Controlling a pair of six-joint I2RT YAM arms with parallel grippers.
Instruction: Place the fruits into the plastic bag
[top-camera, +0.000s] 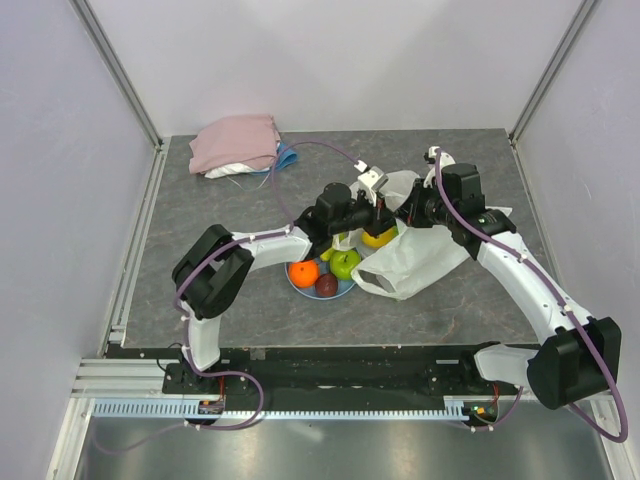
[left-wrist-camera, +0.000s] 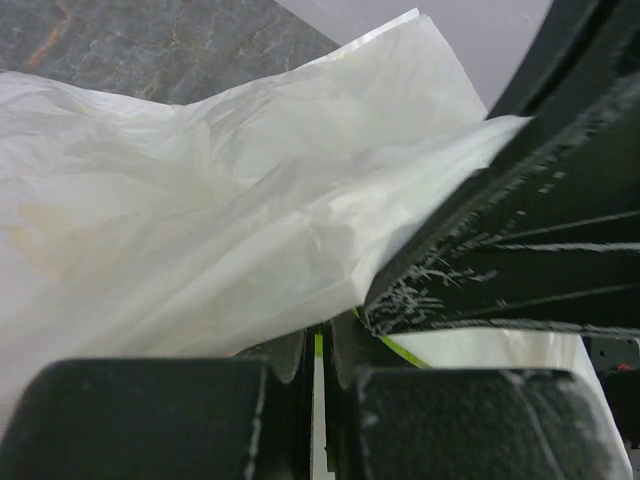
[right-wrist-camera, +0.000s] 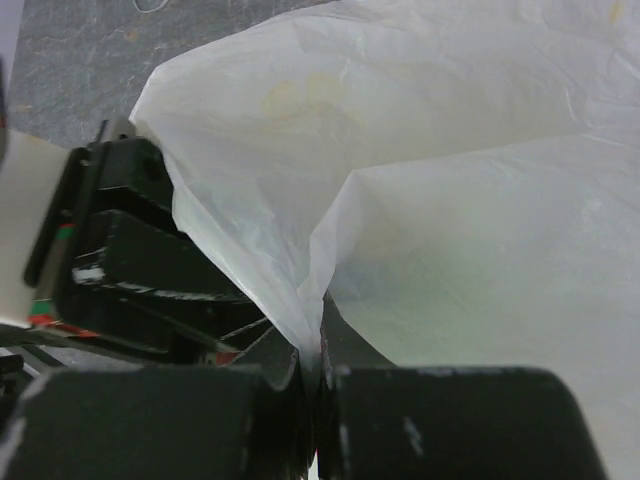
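The white crinkly plastic bag (top-camera: 415, 258) lies right of centre, its top edge lifted between both grippers. My left gripper (top-camera: 388, 214) is shut on a thin bit of the bag's edge (left-wrist-camera: 320, 345); the bag film (left-wrist-camera: 230, 220) spreads out above it. My right gripper (top-camera: 406, 212) is shut on a pinched fold of the bag (right-wrist-camera: 312, 355), close against the left gripper. The fruits sit on a light-blue plate (top-camera: 342, 295): orange (top-camera: 303, 272), small dark one (top-camera: 326, 285), green apple (top-camera: 346, 263), yellow mango (top-camera: 378, 238) by the bag mouth.
A folded pink cloth (top-camera: 235, 143) lies at the back left over a white and blue item (top-camera: 287, 157). The right gripper's black body (left-wrist-camera: 540, 230) fills the right side of the left wrist view. Walls enclose the table on three sides.
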